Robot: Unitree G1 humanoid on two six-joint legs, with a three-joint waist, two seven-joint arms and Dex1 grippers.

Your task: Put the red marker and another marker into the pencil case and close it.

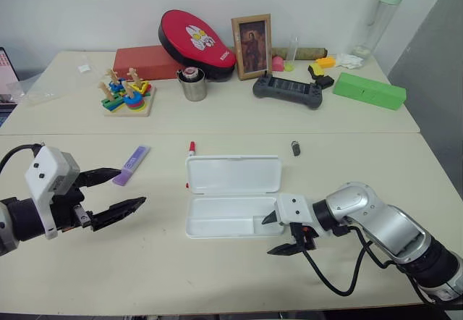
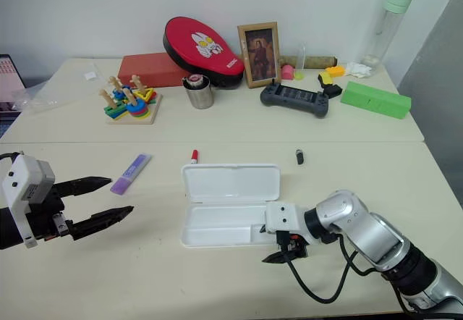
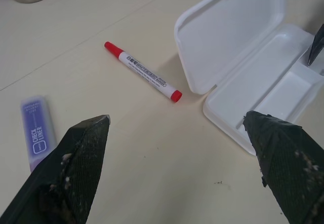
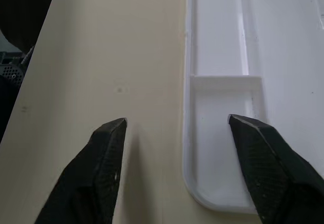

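Note:
The pencil case (image 1: 233,175) lies open at the table's middle, a white box with its lid raised behind the divided tray (image 1: 217,219), which holds nothing. The red marker (image 3: 143,72) lies on the table just behind the lid's left end; from the head its red cap (image 1: 192,147) pokes out past the lid. The lilac highlighter (image 1: 131,164) lies flat to the left. My left gripper (image 1: 130,187) hovers open just in front of the highlighter, holding nothing. My right gripper (image 4: 177,120) is open and straddles the tray's front right rim, one finger over the small end compartment, the other outside.
Along the back stand a wooden stacking toy (image 1: 126,94), a metal cup (image 1: 193,86), a red oval case (image 1: 197,43), a picture frame (image 1: 252,46), a black controller (image 1: 287,90) and a green box (image 1: 369,90). A small dark object (image 1: 295,148) lies behind the case's right end.

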